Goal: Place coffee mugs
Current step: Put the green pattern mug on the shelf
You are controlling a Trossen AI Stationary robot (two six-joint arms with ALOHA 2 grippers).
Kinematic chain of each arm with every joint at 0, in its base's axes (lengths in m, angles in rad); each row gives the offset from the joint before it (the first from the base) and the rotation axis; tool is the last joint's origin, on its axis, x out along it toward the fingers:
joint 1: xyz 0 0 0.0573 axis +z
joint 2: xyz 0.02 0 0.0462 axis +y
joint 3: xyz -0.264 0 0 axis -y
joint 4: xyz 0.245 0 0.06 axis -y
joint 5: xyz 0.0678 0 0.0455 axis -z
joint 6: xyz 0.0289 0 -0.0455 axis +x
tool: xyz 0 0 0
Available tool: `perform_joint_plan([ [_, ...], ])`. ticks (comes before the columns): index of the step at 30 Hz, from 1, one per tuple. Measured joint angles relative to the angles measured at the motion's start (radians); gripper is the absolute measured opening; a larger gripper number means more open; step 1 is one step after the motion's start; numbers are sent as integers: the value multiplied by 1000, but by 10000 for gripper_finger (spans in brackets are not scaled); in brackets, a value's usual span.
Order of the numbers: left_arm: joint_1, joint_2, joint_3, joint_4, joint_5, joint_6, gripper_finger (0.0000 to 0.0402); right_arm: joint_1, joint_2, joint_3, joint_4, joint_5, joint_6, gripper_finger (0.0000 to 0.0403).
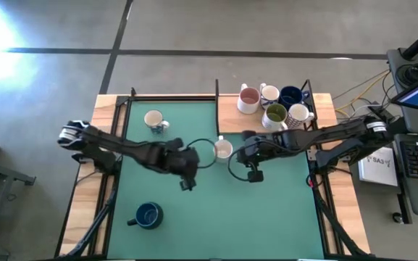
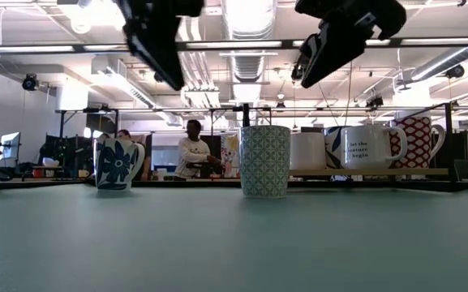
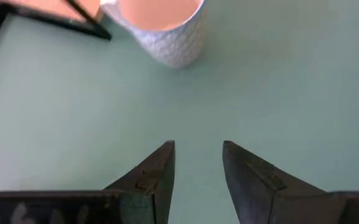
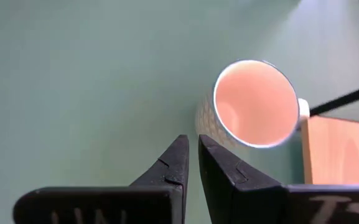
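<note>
High view first: a green mat (image 1: 216, 210) covers the counter (image 1: 107, 105), and both dark arms reach in toward its middle from opposite sides. Between them stands a patterned white mug (image 1: 223, 149), upright near the mat's far edge, with neither gripper touching it. The left gripper (image 1: 187, 183) hangs just to the mug's left and a little nearer the camera side; its fingers (image 3: 157, 171) stand apart with bare mat showing between them, holding nothing. The right gripper (image 1: 254, 174) hangs just to the mug's right; its fingers (image 4: 176, 163) are drawn nearly together (only a thin slit shows between them) and also hold nothing. In the right wrist view the same mug sits beside those fingertips, its pale inside visible and its handle turned toward the wooden edge.

Two more mugs stand alone on the mat: a cream mug (image 1: 153, 120) at the far left, and a dark blue mug (image 1: 148, 214) at the near left, well apart from the others. On the wooden strip at the far right a cluster waits close together: a pink mug (image 1: 248, 99), a white mug (image 1: 269, 93), a navy mug (image 1: 290, 96), an olive-green mug (image 1: 275, 114) and a dotted mug (image 1: 299, 114).

From the low view both grippers hang above the counter, clear of the patterned mug below them.
</note>
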Motion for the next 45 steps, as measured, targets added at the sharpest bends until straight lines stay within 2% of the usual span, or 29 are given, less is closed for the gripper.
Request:
perform_joint_plan([
  [5,-52,-92,-176,82,-23,-133,117,0,74,19,19,0,-37,55],
  [11,-79,-165,-317,135,-28,-200,117,-4,191,95,30,3,-79,108],
  [17,-79,-193,-384,150,-30,-203,117,-10,279,183,7,145,-86,143],
  [22,-80,-194,-404,155,-30,-194,117,-33,360,225,-113,129,-36,150],
  [30,-81,-194,-405,162,-54,-181,117,-60,421,244,-132,124,-62,133],
  [40,-81,-194,-405,161,-76,-181,117,-62,376,242,-181,114,-95,25],
  [45,-81,-194,-405,163,-79,-181,117,-63,357,267,-262,118,-116,20],
])
